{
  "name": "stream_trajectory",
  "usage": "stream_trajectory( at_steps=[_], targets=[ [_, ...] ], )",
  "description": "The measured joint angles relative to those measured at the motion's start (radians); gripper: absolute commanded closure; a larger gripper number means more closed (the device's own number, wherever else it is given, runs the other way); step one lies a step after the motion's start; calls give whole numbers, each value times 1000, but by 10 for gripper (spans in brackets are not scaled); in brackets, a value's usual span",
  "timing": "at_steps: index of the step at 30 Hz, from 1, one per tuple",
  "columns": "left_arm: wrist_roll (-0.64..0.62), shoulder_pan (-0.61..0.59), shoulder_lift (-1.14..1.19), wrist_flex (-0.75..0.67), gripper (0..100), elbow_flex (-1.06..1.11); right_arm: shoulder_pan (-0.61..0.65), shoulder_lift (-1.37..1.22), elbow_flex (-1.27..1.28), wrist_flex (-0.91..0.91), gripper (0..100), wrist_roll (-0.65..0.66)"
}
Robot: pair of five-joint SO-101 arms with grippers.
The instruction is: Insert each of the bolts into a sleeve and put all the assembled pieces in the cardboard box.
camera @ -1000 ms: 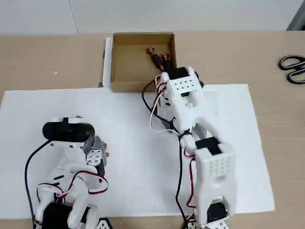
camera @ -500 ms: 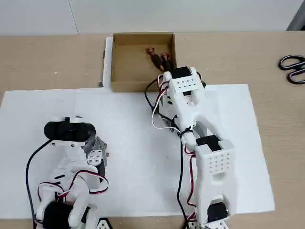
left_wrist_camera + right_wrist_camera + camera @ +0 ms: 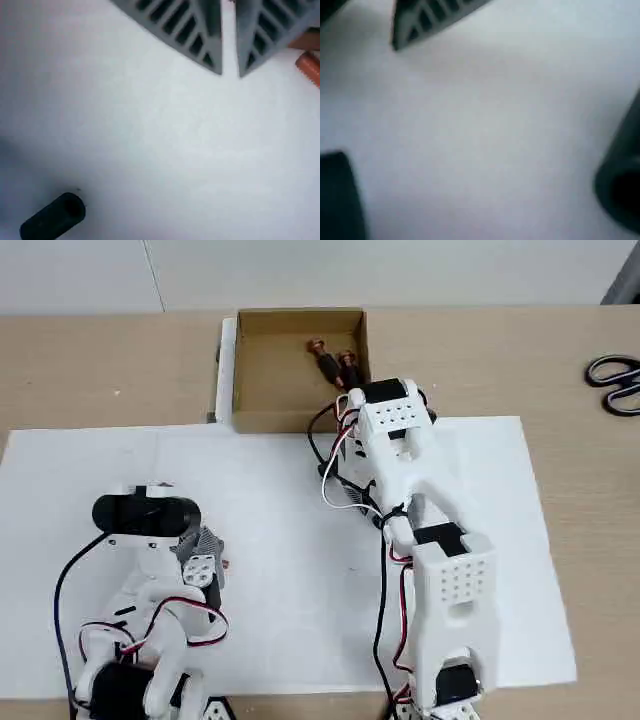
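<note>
The cardboard box [image 3: 270,380] stands at the back of the table. Two dark sleeves with copper bolt heads [image 3: 325,358] [image 3: 348,365] lie by its right wall. My right arm [image 3: 395,418] hangs over the paper in front of the box's right corner. Its gripper [image 3: 347,492] is low and open, with one grey finger [image 3: 427,20] in sight and a black sleeve [image 3: 620,192] close by. My left gripper [image 3: 230,74] is slightly open and empty above the paper. A copper bolt [image 3: 309,66] lies beside its fingers and a black sleeve [image 3: 52,217] farther off.
A white paper sheet [image 3: 270,540] covers the work area. Scissors [image 3: 615,380] lie at the far right on the wooden table. A white strip [image 3: 225,370] lies along the box's left side. Cables hang from both arms.
The right arm's wrist has drifted slightly right and away from the box's front. The left arm has barely moved.
</note>
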State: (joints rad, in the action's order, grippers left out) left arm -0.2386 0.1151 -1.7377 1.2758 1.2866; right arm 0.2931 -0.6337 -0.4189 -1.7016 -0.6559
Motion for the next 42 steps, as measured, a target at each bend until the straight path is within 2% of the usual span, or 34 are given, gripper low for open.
stream_trajectory(
  at_steps=[3,24,27,35,42],
  targets=[
    [0,0,0,0,994,0,-3,0,0,0,952,18],
    [0,0,0,0,994,0,-12,0,-3,5,957,60],
    [0,0,0,0,994,0,-12,0,-3,5,998,60],
    [0,0,0,0,994,0,-12,0,-14,5,997,60],
    [0,0,0,-26,994,0,-2,127,-34,12,997,189]
  ],
)
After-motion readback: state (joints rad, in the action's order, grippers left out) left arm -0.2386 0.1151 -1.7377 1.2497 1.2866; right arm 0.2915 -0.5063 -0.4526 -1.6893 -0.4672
